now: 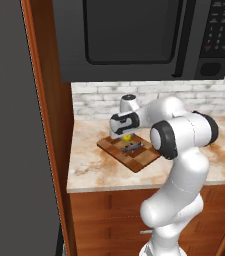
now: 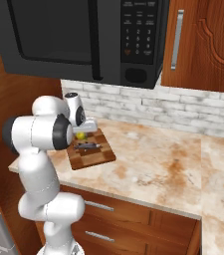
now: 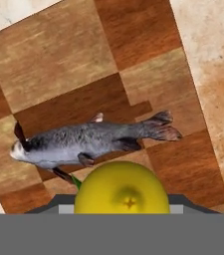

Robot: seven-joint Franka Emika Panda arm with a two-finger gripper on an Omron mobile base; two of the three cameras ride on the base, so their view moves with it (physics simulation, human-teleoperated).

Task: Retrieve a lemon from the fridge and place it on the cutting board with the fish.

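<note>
My gripper [image 1: 126, 133] hangs just above the checkered wooden cutting board [image 1: 135, 161], shut on the small yellow lemon [image 1: 127, 136]. In the hand view the lemon [image 3: 122, 190] sits at the bottom centre between the jaws and hides most of the fingers. The dark grey fish [image 3: 83, 142] lies flat on the cutting board [image 3: 58, 55], directly below and just beyond the lemon. From the right base view, the lemon [image 2: 80, 135] is at the board's back edge, and the fish [image 2: 86, 146] is in the middle of the board [image 2: 97, 155]. The grey fridge [image 1: 9, 130] stands far left.
A black microwave [image 1: 134, 35] hangs over the counter [image 1: 91, 167], close above the arm. A wooden panel [image 1: 51, 125] separates fridge and counter. Bare marbled counter [image 2: 158, 169] stretches right of the board, under a wooden wall cabinet [image 2: 203, 45].
</note>
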